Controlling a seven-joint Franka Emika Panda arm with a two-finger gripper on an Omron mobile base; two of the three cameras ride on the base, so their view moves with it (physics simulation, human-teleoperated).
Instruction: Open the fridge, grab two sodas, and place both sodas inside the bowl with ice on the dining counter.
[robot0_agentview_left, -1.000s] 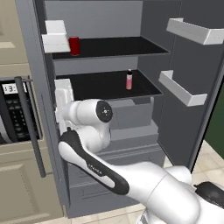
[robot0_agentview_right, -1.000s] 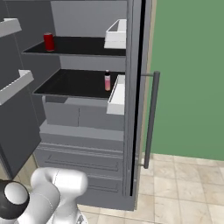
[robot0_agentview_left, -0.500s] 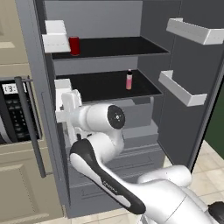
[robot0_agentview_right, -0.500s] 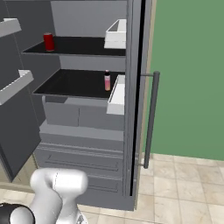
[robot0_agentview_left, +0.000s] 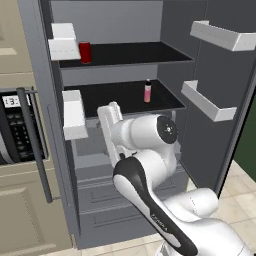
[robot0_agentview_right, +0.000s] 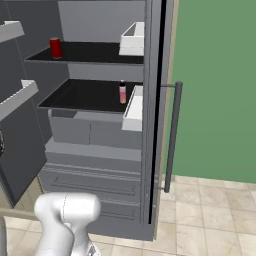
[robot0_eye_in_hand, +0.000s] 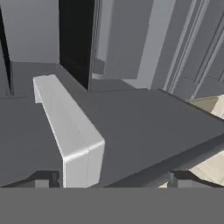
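Note:
The fridge (robot0_agentview_left: 125, 30) stands with both doors swung open. One red soda (robot0_agentview_left: 85, 52) (robot0_agentview_right: 55, 47) stands at the left end of the upper shelf. My hand (robot0_agentview_left: 111, 122) is low in front of the middle shelf, beside the left door's lower white bin (robot0_agentview_left: 74, 115). In the hand view my gripper (robot0_eye_in_hand: 113, 178) is open wide, and that white bin (robot0_eye_in_hand: 65, 127) runs across close ahead of the fingertips, nothing between them. The soda sits well above and to the left of the hand. The bowl and the dining counter are out of view.
A small pink bottle (robot0_agentview_left: 147, 91) (robot0_agentview_right: 122, 92) stands on the middle shelf. White bins line the right door (robot0_agentview_left: 207, 100) (robot0_agentview_right: 134, 107). A beige cabinet with a built-in microwave (robot0_agentview_left: 15, 125) is left of the fridge. Drawers (robot0_agentview_right: 90, 175) sit below the shelves.
The arm's wrist has swung to the right in the left base view, away from the left door. Its dark joint has left the right base view. The soda and bottle have not moved.

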